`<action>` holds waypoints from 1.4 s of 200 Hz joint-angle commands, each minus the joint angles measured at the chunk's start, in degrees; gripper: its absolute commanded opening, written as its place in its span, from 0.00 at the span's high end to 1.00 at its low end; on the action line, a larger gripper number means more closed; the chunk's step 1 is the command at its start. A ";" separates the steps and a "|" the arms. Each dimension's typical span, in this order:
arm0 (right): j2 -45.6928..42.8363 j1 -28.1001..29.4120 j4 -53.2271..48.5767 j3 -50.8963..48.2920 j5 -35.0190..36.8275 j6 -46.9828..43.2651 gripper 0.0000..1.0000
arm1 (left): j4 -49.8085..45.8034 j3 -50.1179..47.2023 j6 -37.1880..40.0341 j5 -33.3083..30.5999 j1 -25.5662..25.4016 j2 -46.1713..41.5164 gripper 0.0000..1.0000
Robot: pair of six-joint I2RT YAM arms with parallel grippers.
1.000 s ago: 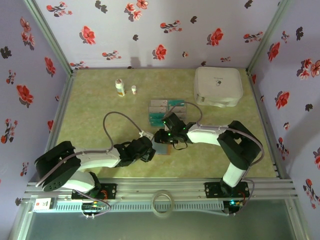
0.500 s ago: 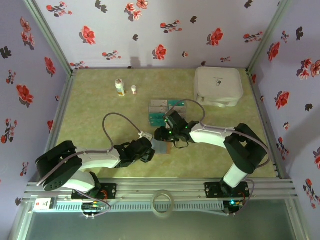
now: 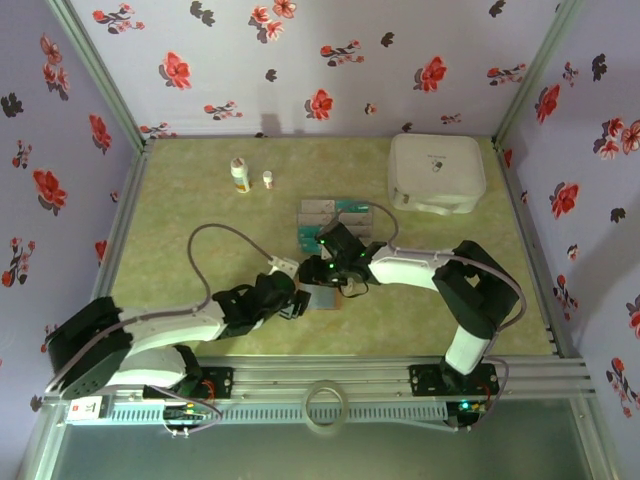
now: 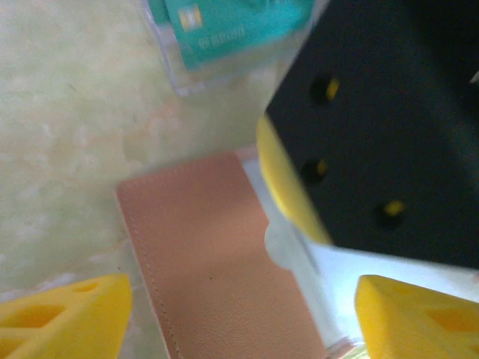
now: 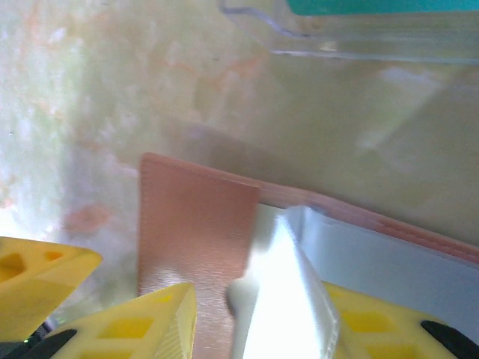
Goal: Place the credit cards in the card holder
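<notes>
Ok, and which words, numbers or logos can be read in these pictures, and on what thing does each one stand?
No text can be read here.
Teal card: a gold square and pale print, too blurred.
White case: a small dark mark, too small.
Bottle: a label, too small.
Sticker at the near left: too small.

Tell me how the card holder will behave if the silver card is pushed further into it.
The card holder lies flat and thin on the smooth table, so it will probably slide rather than stay put. Its leather-like face looks soft, so it may flex or bow under the silver card.
</notes>
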 commanded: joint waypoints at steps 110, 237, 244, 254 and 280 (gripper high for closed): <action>10.50 4.23 0.37 10.55 1.18 3.52 0.59 | -12.05 -5.86 -12.27 -6.87 10.96 -25.42 0.00; -2.58 0.07 -18.83 14.40 9.37 -4.16 0.59 | -12.13 0.60 -7.20 0.33 12.87 -11.92 0.00; -4.71 -0.75 -19.34 12.62 10.36 -4.35 0.59 | -12.20 0.95 -7.08 0.69 12.87 -11.29 0.00; -7.44 -1.74 -20.96 10.10 12.10 -4.83 0.59 | -12.14 1.38 -6.73 1.26 12.96 -10.37 0.00; -13.81 -3.14 -26.29 4.38 18.24 -6.57 0.58 | -11.31 2.37 -5.99 3.42 12.96 -7.29 0.00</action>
